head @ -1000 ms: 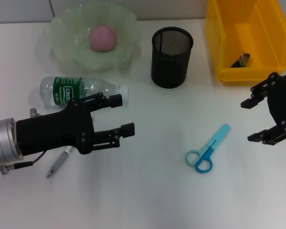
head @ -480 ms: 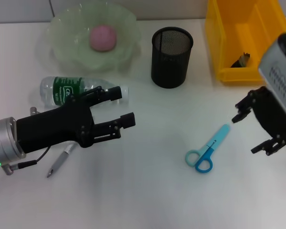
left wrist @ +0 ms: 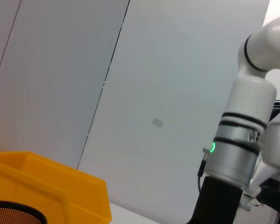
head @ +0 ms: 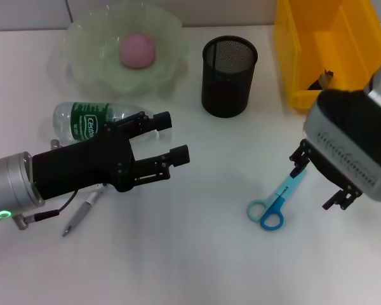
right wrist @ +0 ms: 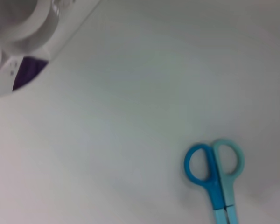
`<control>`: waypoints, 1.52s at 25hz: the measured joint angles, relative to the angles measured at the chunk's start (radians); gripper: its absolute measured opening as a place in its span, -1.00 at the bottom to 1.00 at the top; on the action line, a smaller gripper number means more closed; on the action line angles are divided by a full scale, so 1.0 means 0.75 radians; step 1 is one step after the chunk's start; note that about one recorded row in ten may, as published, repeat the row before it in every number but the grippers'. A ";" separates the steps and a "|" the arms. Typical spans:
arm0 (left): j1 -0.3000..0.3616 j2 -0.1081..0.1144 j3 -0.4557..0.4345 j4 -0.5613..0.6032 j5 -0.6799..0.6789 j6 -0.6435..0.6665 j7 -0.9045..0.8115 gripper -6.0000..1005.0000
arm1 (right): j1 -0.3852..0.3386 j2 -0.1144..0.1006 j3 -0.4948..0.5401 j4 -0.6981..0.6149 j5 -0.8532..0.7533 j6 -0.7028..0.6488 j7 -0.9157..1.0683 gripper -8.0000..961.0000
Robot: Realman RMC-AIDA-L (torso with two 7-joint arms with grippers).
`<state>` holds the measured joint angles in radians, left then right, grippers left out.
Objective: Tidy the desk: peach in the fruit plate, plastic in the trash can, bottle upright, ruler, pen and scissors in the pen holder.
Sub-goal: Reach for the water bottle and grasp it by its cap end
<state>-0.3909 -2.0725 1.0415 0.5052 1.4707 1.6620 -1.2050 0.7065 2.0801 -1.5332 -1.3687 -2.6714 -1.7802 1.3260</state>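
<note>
Right gripper (head: 322, 181), fingers spread, hangs over the scissors' (head: 276, 199) blade tip; flat scissors could skid or slip from a tip-end pinch. Left gripper (head: 168, 138), spread too, hovers beside the toppled bottle (head: 95, 121).

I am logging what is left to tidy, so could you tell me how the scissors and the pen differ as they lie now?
The scissors are blue and teal with two ring handles; the pen is a thin grey stick. The scissors lie in the open on the robot's right, just beside the right pincer; the pen lies on the left, partly hidden under the open left pincer. Both lie flat on the desk, outside the pen holder.
</note>
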 joint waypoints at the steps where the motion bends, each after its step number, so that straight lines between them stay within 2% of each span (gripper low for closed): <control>1: 0.000 0.000 0.000 0.000 0.000 0.000 0.000 0.59 | 0.000 0.000 -0.015 0.012 0.000 0.013 -0.014 0.45; 9: -0.006 -0.002 0.008 -0.020 -0.038 -0.011 -0.001 0.59 | 0.001 0.003 -0.114 0.091 0.020 0.117 -0.083 0.45; 25: 0.003 0.003 0.002 -0.029 -0.039 -0.011 0.019 0.59 | 0.027 0.010 -0.135 0.085 0.079 0.160 -0.065 0.45; 29: 0.007 0.004 -0.024 -0.020 -0.039 -0.013 0.046 0.59 | 0.027 0.010 -0.030 0.081 0.223 0.158 -0.060 0.45; 31: 0.010 0.006 -0.051 -0.019 -0.040 -0.014 0.067 0.59 | 0.021 0.007 0.069 0.081 0.322 0.154 -0.061 0.45; 32: 0.010 0.008 -0.066 -0.018 -0.040 -0.014 0.074 0.59 | 0.007 0.005 0.172 0.081 0.421 0.148 -0.064 0.45; 33: 0.013 0.012 -0.102 -0.012 -0.039 -0.015 0.080 0.59 | 0.007 0.005 0.172 0.081 0.421 0.148 -0.064 0.45; 34: 0.014 0.013 -0.108 -0.011 -0.039 -0.015 0.080 0.59 | -0.017 0.004 0.282 0.089 0.538 0.142 -0.068 0.45; 35: 0.018 0.015 -0.130 -0.002 -0.035 -0.015 0.081 0.59 | -0.017 0.004 0.282 0.089 0.538 0.142 -0.068 0.45; 37: 0.045 0.018 -0.222 0.046 -0.027 -0.022 0.082 0.59 | -0.047 0.003 0.390 0.107 0.651 0.130 -0.071 0.45; 38: 0.045 0.018 -0.222 0.046 -0.027 -0.022 0.082 0.59 | -0.063 0.003 0.451 0.122 0.707 0.126 -0.071 0.45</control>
<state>-0.3569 -2.0588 0.8750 0.5395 1.4504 1.6454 -1.1438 0.6591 2.0825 -1.1951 -1.2770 -2.1414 -1.6857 1.2728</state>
